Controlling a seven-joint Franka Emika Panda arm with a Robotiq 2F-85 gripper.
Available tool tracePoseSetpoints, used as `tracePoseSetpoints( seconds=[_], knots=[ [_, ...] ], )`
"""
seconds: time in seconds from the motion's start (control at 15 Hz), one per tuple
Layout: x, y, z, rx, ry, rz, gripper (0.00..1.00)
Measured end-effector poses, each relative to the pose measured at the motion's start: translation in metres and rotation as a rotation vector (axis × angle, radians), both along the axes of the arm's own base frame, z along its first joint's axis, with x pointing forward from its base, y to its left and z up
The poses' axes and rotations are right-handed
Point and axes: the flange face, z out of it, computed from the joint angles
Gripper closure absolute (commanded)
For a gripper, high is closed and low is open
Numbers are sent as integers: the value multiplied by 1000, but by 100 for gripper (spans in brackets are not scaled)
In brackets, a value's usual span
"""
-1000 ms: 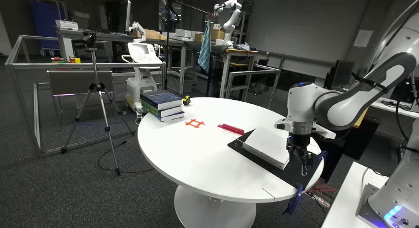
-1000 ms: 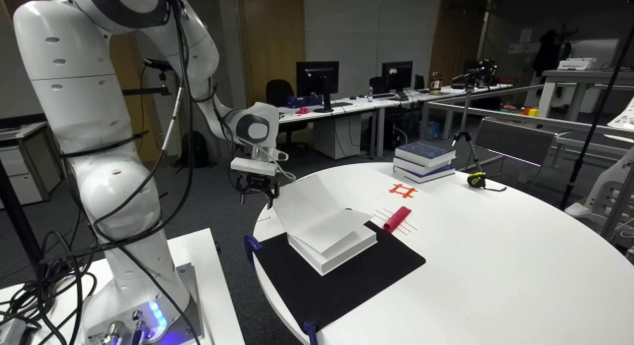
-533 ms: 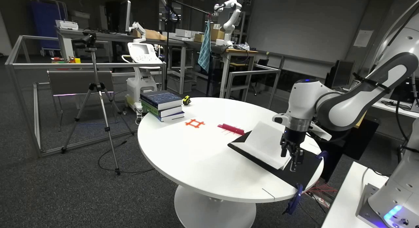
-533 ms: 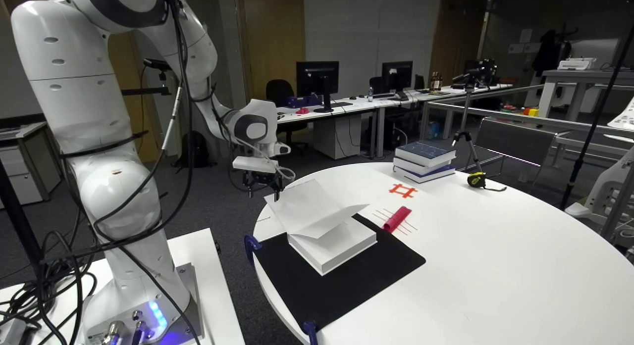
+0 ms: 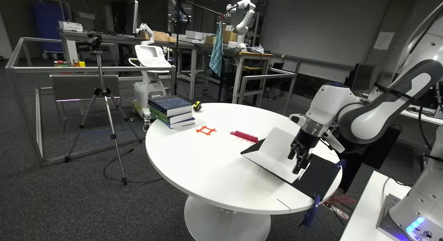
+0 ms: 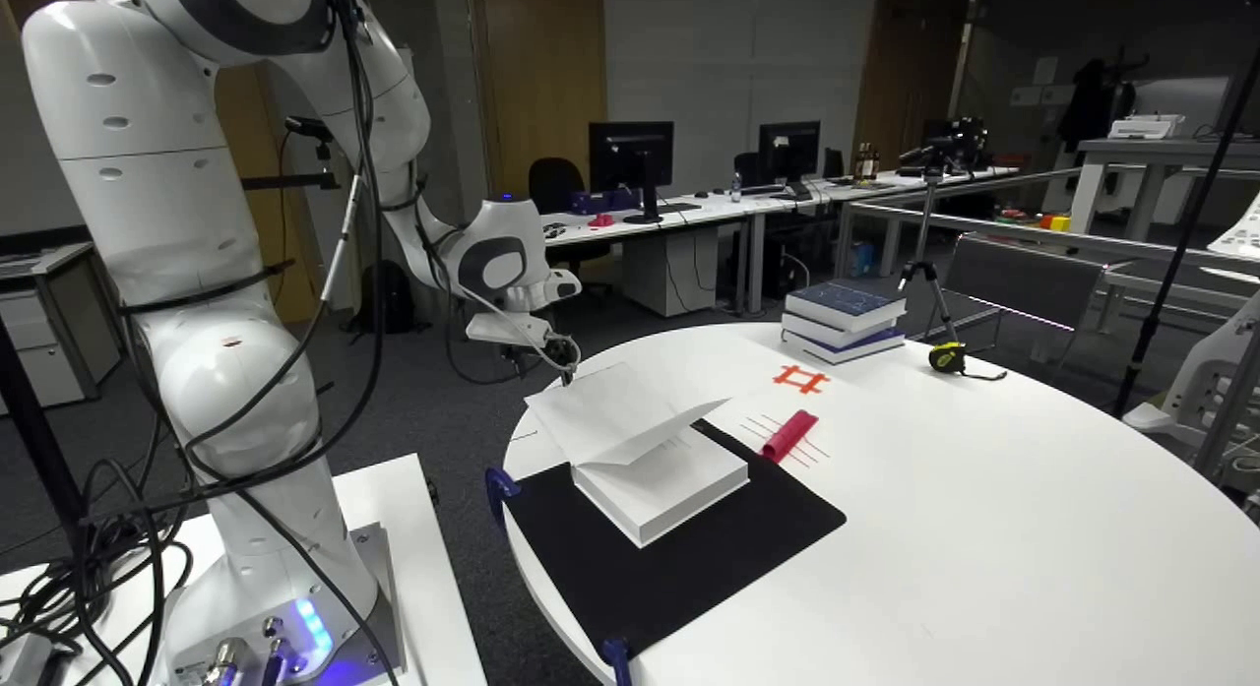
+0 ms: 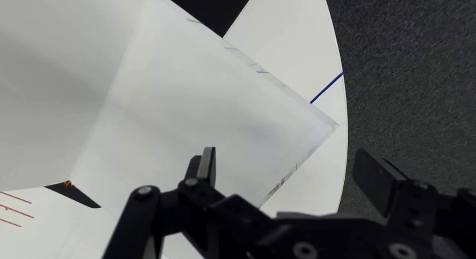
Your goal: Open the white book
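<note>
The white book [image 5: 278, 142] lies open on the black mat, and it also shows in an exterior view [image 6: 679, 489] and in the wrist view [image 7: 167, 95]. One side slopes out over the table; some pages stand raised at an angle near the fold. My gripper [image 5: 294, 165] is tilted and hovers over the opened side. In the wrist view my gripper [image 7: 285, 151] has its fingers wide apart with nothing between them; one finger is over the white page, the other past the table edge. In an exterior view the gripper [image 6: 541, 369] is partly hidden behind the raised page.
The black mat [image 6: 630, 588] is held by blue clamps [image 5: 311, 211] at the table [image 5: 207, 172] edge. A red tube [image 5: 245, 136], an orange hash-shaped piece [image 5: 206, 130], a stack of dark books [image 5: 171, 109] and a yellow tape measure [image 5: 197, 106] are farther across the table.
My gripper has moved over the book and tilted. A page near the fold of the book has lifted.
</note>
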Motion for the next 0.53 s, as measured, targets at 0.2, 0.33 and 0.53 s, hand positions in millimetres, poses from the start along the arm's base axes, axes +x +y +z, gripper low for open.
tracePoseSetpoints(
  seconds=[0.2,0.33,0.53],
  knots=[
    [-2,-1,-1,7,-21,-25,0],
    [-4,-2,-4,-1,-17,-41,0],
    [-7,-4,-5,-7,-14,-87,0]
  ],
)
